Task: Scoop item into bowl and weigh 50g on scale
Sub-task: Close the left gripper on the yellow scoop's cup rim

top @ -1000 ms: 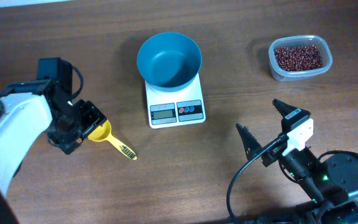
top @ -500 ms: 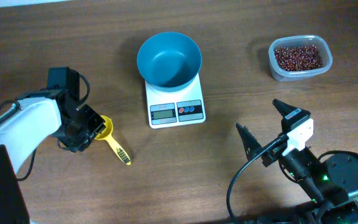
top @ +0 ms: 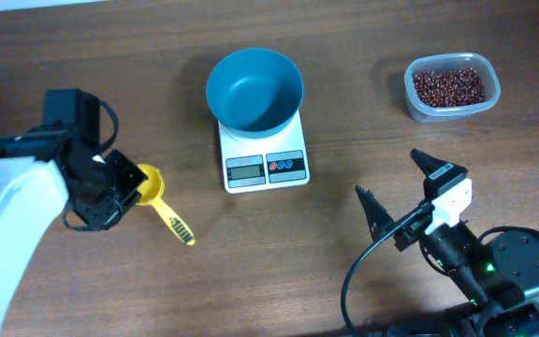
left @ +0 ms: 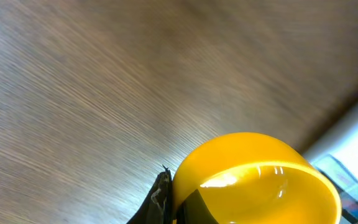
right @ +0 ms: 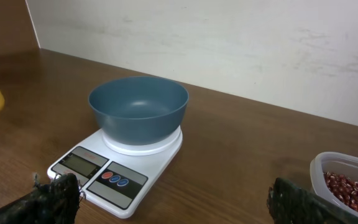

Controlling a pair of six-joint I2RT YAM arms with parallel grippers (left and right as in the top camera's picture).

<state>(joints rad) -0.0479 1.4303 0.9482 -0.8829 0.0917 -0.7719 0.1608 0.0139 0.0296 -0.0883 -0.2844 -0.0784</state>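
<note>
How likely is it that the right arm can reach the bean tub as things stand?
Probably yes. The right end effector hangs open near the tub, only bare tabletop lies between them, and the scale and bowl stand well off that line.

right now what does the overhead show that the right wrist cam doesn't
Only overhead: the left gripper at the scoop, handle and all; the right wrist catches just a yellow blur at its edge. Only right wrist: the wall behind the table, and the bowl from the side. Both: the empty bowl on the scale, the tub of beans, the open right gripper.
</note>
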